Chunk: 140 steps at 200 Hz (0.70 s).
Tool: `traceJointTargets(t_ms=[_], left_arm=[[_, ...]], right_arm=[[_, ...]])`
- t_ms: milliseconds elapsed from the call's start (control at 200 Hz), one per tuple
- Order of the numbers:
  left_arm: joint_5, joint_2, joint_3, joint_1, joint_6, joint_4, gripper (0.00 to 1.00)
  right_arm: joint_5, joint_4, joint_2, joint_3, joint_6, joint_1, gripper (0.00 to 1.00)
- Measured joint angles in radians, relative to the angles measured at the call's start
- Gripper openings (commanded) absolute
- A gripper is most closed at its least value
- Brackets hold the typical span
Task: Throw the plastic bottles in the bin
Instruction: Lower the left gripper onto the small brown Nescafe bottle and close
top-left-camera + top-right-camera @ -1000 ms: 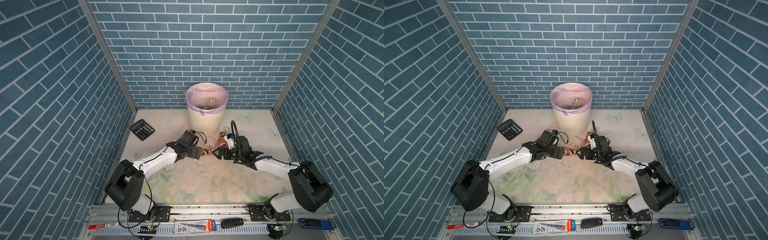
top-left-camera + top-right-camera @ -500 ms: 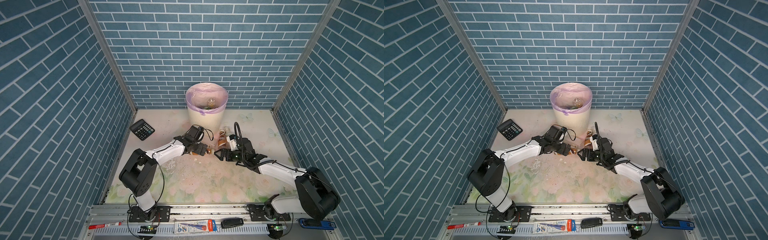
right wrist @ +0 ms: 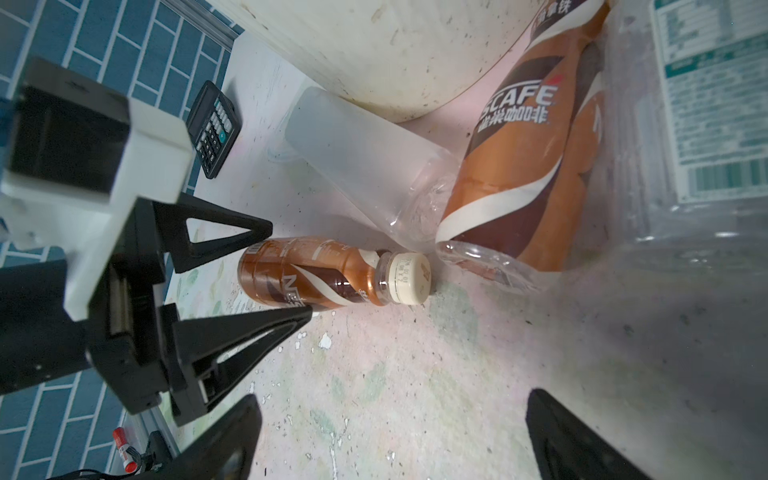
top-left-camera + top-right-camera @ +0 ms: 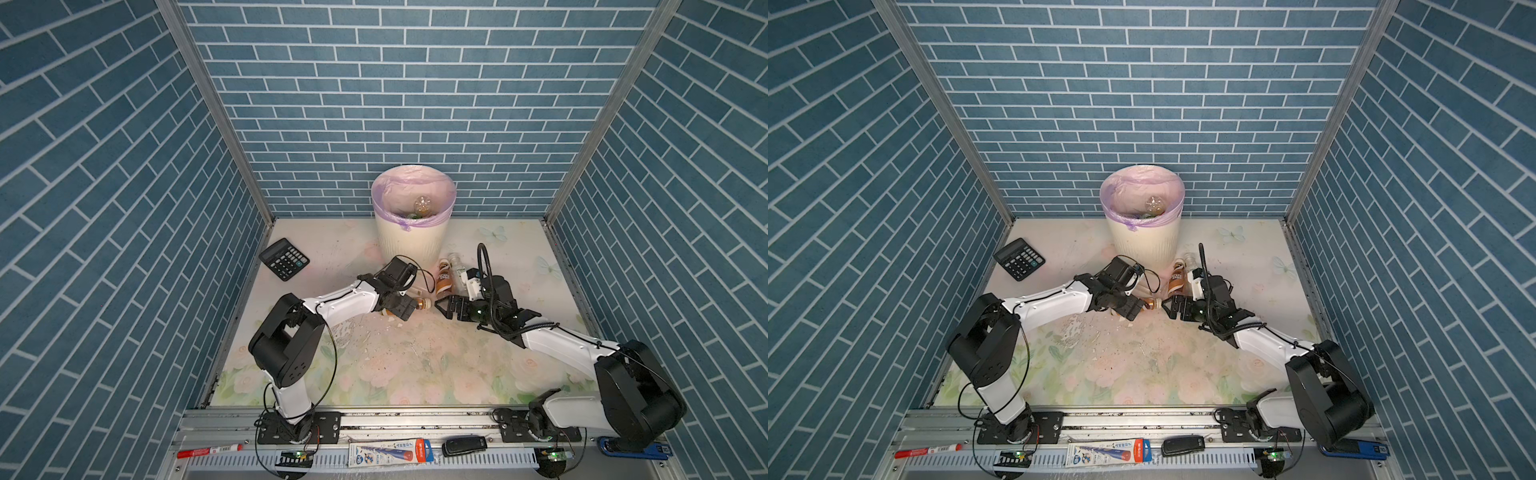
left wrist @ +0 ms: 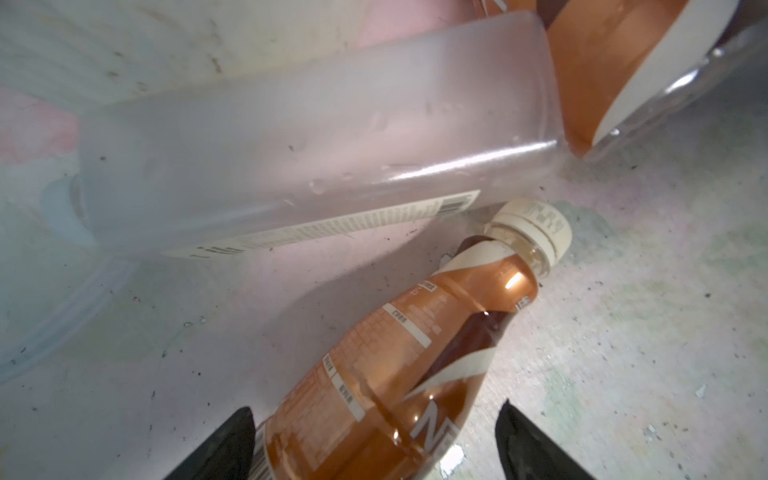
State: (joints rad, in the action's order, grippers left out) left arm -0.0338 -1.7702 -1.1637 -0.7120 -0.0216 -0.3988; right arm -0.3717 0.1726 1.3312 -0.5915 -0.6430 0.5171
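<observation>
A small brown-labelled plastic bottle (image 5: 395, 353) with a cream cap lies on the floor in front of the bin (image 4: 411, 245). My left gripper (image 5: 374, 415) is open and straddles its lower half, with one finger close against it and a gap at the other; the right wrist view shows this too (image 3: 291, 268). My right gripper (image 4: 442, 307) faces it from the right, open and empty (image 3: 390, 415). A bigger brown-labelled bottle (image 4: 444, 280), a clear bottle (image 4: 457, 266) and a frosted bottle (image 3: 353, 153) lie against the bin's foot. More bottles (image 4: 422, 204) rest inside the bin.
A black calculator (image 4: 284, 258) lies at the back left near the wall. A red marker pen (image 4: 210, 450) and small items lie on the front rail. Blue brick walls close in three sides. Both grippers' tips stand close together in mid-floor.
My left arm has reached forward and set its jaws around the small brown bottle, narrowing them a little. The right gripper shifted slightly and stayed open.
</observation>
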Motion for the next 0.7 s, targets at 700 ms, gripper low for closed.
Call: traceJointTargets(t_ms=[700], left_arm=[[-0.002, -0.084, -0.009, -0.064, 0.045, -0.079, 0.73]], right_arm=[[-0.069, 0.015, -0.008, 0.033, -0.031, -0.088, 0.99]])
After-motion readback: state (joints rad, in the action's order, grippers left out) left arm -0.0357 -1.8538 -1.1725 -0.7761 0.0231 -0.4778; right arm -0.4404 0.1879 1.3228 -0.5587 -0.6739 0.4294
